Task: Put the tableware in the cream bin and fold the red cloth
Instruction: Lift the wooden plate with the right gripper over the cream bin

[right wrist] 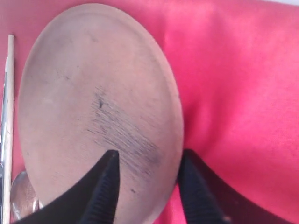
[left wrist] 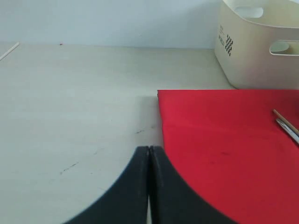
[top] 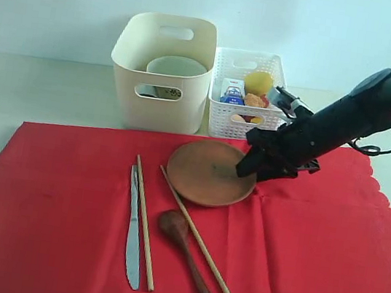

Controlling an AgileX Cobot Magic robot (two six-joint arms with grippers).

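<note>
Pale table [top: 42, 87] carries red cloth [top: 47, 205], cream bin [top: 163, 116], white lattice basket [top: 221, 121].

Between the right gripper's [right wrist: 148, 157] matt black fingers [right wrist: 105, 191], the round brown plate [right wrist: 93, 93] looks dull, scuffed with dark streaks. Outside them, the red cloth [right wrist: 233, 93] is smooth, faintly glossy fabric.

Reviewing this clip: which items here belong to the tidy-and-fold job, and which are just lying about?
Job: cream bin, white bowl inside it, brown plate, two chopsticks, knife, wooden spoon, red cloth.
Bystanders: white lattice basket holding lemon and milk carton.
</note>
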